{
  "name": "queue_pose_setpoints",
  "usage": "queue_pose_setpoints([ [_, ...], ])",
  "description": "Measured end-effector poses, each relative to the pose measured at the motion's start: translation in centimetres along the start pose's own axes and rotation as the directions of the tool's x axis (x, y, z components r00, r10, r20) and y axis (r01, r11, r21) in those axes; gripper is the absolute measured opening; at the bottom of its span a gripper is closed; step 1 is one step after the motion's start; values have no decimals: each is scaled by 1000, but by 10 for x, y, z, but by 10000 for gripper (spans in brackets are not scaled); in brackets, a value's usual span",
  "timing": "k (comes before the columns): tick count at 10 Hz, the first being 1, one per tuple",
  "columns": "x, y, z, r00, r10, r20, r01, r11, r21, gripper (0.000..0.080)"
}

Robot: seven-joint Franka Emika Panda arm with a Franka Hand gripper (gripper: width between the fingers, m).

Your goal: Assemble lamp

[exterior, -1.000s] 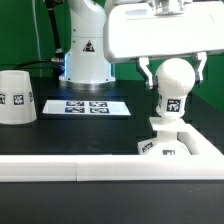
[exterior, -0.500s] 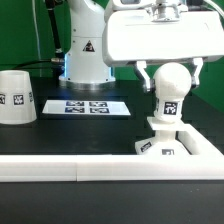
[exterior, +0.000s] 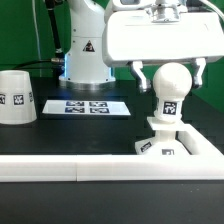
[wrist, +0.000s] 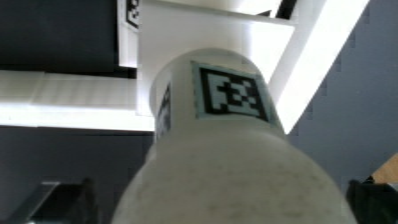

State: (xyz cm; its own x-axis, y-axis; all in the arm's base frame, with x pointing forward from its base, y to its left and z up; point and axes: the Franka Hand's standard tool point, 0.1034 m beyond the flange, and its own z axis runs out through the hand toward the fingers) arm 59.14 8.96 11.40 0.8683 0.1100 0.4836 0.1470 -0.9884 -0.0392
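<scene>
1. Bulb stands upright on its neck, long axis vertical, directly between the gripper fingers, which sit apart at its sides, not visibly touching.
2. Below, the neck meets the base.
3. Shade waits well apart, toward the exterior view's left.

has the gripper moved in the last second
Yes. The gripper has shifted toward the exterior view's left and slightly down, judged against the marker board, while the bulb looks unmoved.
</scene>
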Motion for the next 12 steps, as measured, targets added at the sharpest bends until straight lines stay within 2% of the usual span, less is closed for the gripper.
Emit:
queue_pose_setpoints([
  [3, 5, 0, -13, 1000, -4, 1, 4, 1000, 2, 699],
  [6, 18, 3, -32, 1000, 2, 29, -2, 1000, 13, 699],
  [9, 13, 0, -29, 998, 1, 59, -3, 1000, 22, 698],
  [10, 8, -4, -27, 991, 1, 137, -8, 999, 46, 699],
  [12, 11, 3, -28, 961, -1, 276, -22, 997, 79, 698],
])
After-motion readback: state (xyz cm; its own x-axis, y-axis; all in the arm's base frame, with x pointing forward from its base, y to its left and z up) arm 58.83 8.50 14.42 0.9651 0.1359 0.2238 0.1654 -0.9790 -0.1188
